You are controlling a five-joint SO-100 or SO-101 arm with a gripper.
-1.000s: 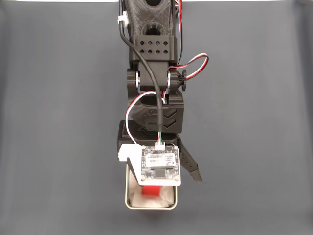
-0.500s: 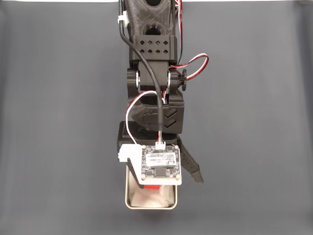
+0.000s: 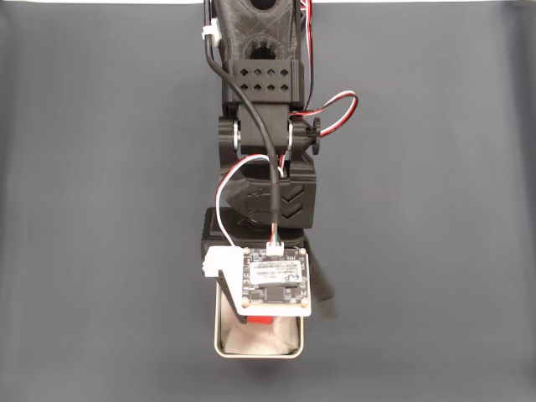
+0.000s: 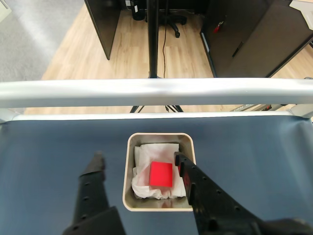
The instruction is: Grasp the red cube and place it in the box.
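The red cube [image 4: 161, 174] lies on the white crumpled paper inside the box [image 4: 159, 136], a small pale metal tray, in the wrist view. My gripper [image 4: 137, 162] hangs over the box, open, with nothing between its fingers. One finger [image 4: 95, 169] is over the mat left of the box. The other sits over the box's right rim, close beside the cube. In the fixed view the arm's camera board [image 3: 272, 280] covers most of the box [image 3: 258, 355]. A thin strip of the red cube [image 3: 260, 318] shows under the board, and a blurred finger [image 3: 322, 295] shows on the right.
The box stands on a dark blue-grey mat [image 3: 100, 251] with open surface on both sides. In the wrist view, a silver rail [image 4: 156, 90] marks the table's far edge just beyond the box. Wooden floor and dark furniture lie past it.
Less of the red cube shows below the camera board than a second ago. The finger on the right in the fixed view is now blurred and has swung in toward the arm.
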